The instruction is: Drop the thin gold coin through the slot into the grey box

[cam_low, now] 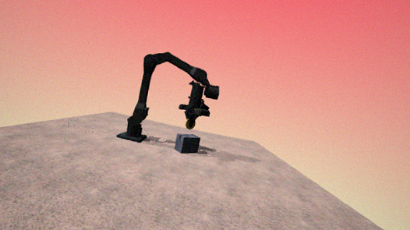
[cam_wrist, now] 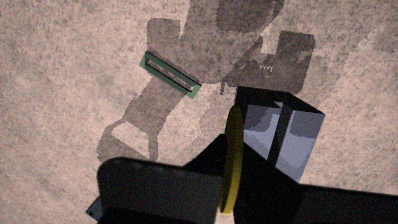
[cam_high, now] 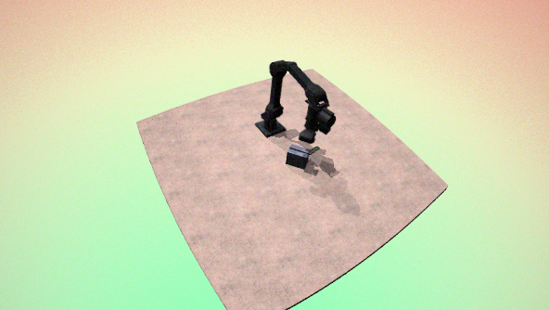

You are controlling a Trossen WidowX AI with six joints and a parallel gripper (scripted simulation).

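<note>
My gripper [cam_low: 190, 123] [cam_wrist: 227, 141] is shut on the gold coin [cam_wrist: 233, 150], which is seen edge-on in the wrist view and hangs in the air. In the exterior view the coin's yellow rim shows around the fingertips, above the grey box [cam_high: 297, 160] [cam_low: 189, 144] [cam_wrist: 302, 135]. In the wrist view the dark slot [cam_wrist: 280, 135] in the lid lies right of the coin, nearly in line with it but tilted a little. The green holder [cam_high: 314, 150] [cam_wrist: 194, 92] is empty and lies beside the box. The top view hides the coin and fingertips.
The arm's base [cam_high: 270, 128] [cam_low: 131, 136] stands behind the box; a corner of it [cam_wrist: 93, 207] shows at the lower left of the wrist view. The arm's shadows fall over the table [cam_high: 223, 200] [cam_low: 125, 186] around the holder and box.
</note>
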